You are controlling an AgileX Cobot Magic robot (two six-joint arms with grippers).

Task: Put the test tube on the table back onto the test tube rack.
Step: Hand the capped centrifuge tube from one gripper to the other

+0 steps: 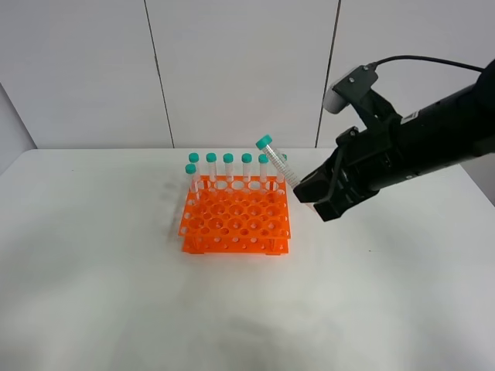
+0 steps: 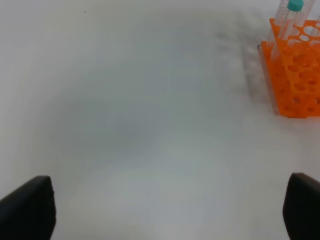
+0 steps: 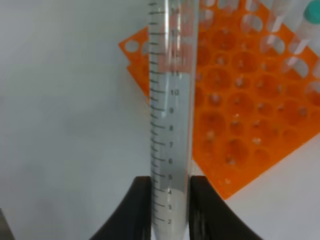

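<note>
Fingers of the right gripper [image 1: 303,188], exterior high view: closed on the test tube [image 1: 275,161], which is off the table [image 1: 93,294], tilted, cap uppermost, near the back right corner of the test tube rack [image 1: 232,228]. Pick-up complete; insertion outstanding. Count: one rack; seven standing tubes [image 1: 228,171], one of them half hidden; one tube held.

Left wrist view: left gripper [image 2: 170,200] fingers [image 2: 27,207] spread wide, empty, above bare table.

Right wrist view: both fingers [image 3: 132,210] clamp the tube's lower end, with the tip hidden between them and in no hole.
</note>
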